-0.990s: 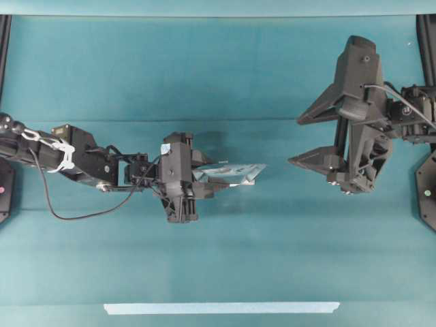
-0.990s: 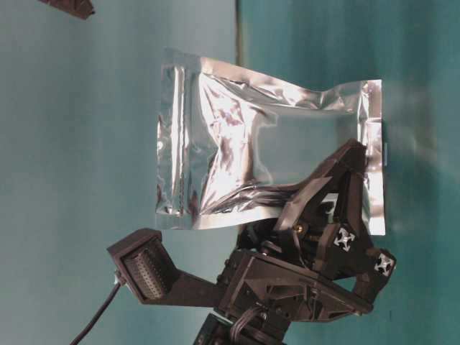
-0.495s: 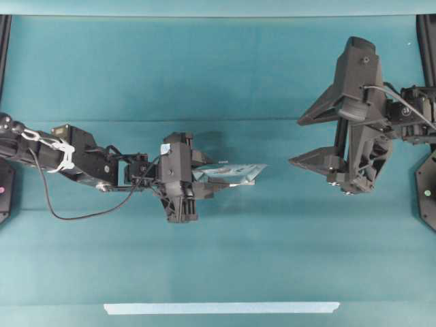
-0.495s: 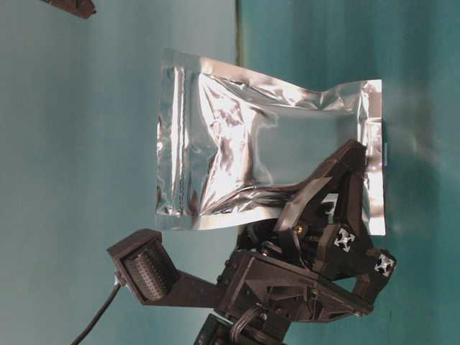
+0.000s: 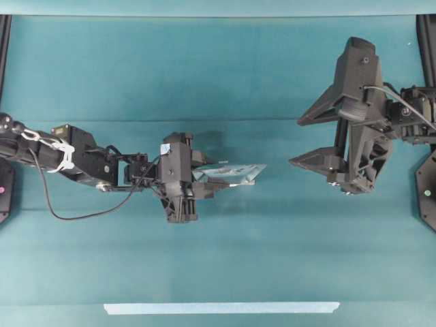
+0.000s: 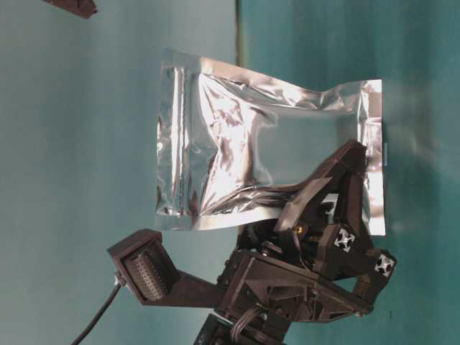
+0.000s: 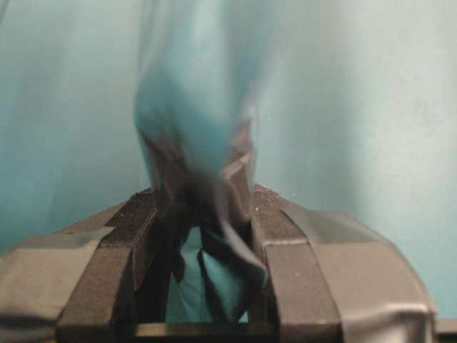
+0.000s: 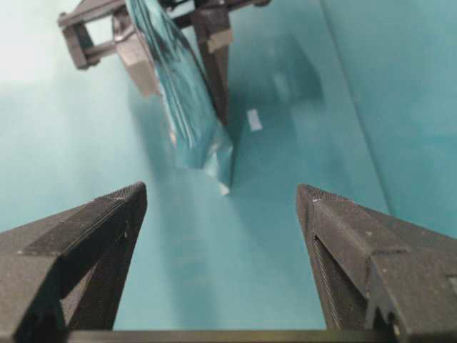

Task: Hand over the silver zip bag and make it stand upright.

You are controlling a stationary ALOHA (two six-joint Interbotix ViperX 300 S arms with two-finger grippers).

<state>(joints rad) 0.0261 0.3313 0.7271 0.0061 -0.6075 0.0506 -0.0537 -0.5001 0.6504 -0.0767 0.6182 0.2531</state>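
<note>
teal table (image 5: 225, 75) | left fingers (image 7: 282, 250) clamp silver zip bag (image 5: 231, 174) | right fingers (image 8: 107, 221) spread, apart

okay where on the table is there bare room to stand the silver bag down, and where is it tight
Bare cloth lies between the left gripper holding the silver zip bag and the open right gripper, below the bag down to the pale tape strip, and above both arms. It is crowded only around the left gripper and at the right arm.
</note>
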